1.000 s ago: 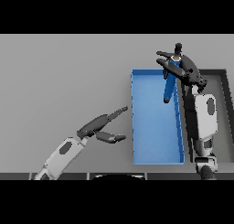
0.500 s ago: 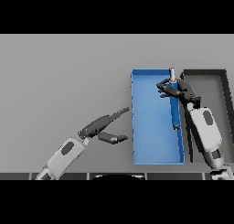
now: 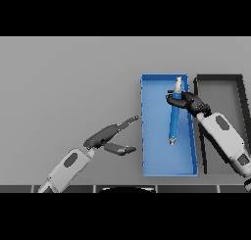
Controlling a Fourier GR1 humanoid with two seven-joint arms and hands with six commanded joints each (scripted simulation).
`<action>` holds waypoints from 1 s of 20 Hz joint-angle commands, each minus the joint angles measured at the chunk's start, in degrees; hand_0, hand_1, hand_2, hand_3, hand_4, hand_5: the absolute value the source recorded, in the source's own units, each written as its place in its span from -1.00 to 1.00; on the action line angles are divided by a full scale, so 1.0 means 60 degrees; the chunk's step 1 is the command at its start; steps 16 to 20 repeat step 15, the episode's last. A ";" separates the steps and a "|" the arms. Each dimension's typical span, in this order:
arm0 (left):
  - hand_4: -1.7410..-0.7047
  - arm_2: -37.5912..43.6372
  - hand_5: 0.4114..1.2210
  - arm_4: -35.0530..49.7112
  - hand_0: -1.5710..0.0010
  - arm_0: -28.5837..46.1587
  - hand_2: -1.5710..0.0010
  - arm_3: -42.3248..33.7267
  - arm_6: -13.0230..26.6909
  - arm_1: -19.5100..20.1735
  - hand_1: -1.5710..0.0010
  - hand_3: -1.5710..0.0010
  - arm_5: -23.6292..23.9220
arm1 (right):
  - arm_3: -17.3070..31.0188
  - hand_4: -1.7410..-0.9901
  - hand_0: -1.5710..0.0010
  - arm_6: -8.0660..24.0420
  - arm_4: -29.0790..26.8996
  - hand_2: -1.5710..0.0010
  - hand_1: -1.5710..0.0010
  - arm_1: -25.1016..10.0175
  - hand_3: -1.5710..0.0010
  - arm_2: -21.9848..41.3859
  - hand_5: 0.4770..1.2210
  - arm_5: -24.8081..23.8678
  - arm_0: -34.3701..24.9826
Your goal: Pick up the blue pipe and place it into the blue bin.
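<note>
While the pipe (image 3: 173, 117) is held by the right hand's (image 3: 188, 102) curled fingers inside the bin (image 3: 146, 136), only release is judged left; the left hand (image 3: 110, 138) is kept slack and empty.

Blue pipe (image 3: 174, 117) lowered from above the far rim into the blue bin (image 3: 149, 136), now lengthwise, right hand (image 3: 188, 102) brought down with it, fingers curled around its upper part

Pipe (image 3: 173, 119) in bin (image 3: 152, 136), tray (image 3: 220, 89) beside, right.
</note>
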 commanded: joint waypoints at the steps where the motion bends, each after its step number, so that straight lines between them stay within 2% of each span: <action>1: 0.76 0.0024 -0.85 -0.0058 1.00 -0.0047 1.00 0.0112 0.0023 -0.0010 1.00 1.00 0.0033 | -0.0059 0.45 0.80 0.0012 0.0072 0.82 0.81 -0.0105 0.89 0.0145 0.23 0.0030 -0.0084; 4: 0.75 0.0061 -0.85 -0.0046 1.00 -0.0041 1.00 0.0099 0.0037 -0.0023 1.00 1.00 0.0083 | 0.0051 0.47 0.87 0.0006 0.0228 0.91 0.90 -0.0021 0.94 0.0299 0.03 0.0034 -0.0158; 8: 0.76 0.0074 -0.85 -0.0014 1.00 -0.0024 1.00 -0.0001 0.0067 0.0037 1.00 1.00 0.0081 | -0.0150 0.49 0.95 -0.0017 0.0181 0.96 0.96 -0.0230 0.98 0.0477 -0.15 -0.0206 -0.0170; 12: 0.77 -0.0011 -0.85 -0.0140 1.00 -0.0061 1.00 -0.0043 0.0121 -0.0030 1.00 1.00 0.0153 | -0.0115 0.48 0.97 -0.0345 0.0323 0.98 0.98 -0.0201 0.99 0.0534 -0.21 -0.0167 -0.0078; 14: 0.77 -0.0028 -0.85 -0.0135 1.00 0.0008 1.00 -0.0147 0.0101 0.0061 1.00 1.00 0.0123 | -0.0237 0.48 0.97 -0.0144 0.0164 0.98 0.98 -0.0258 0.99 0.0466 -0.22 -0.0196 -0.0090; 20: 0.77 -0.0002 -0.85 -0.0137 1.00 -0.0068 1.00 -0.0100 0.0210 0.0041 1.00 1.00 0.0139 | -0.0301 0.48 0.97 -0.0192 0.0192 0.98 0.98 -0.0260 0.99 0.0497 -0.21 -0.0191 -0.0061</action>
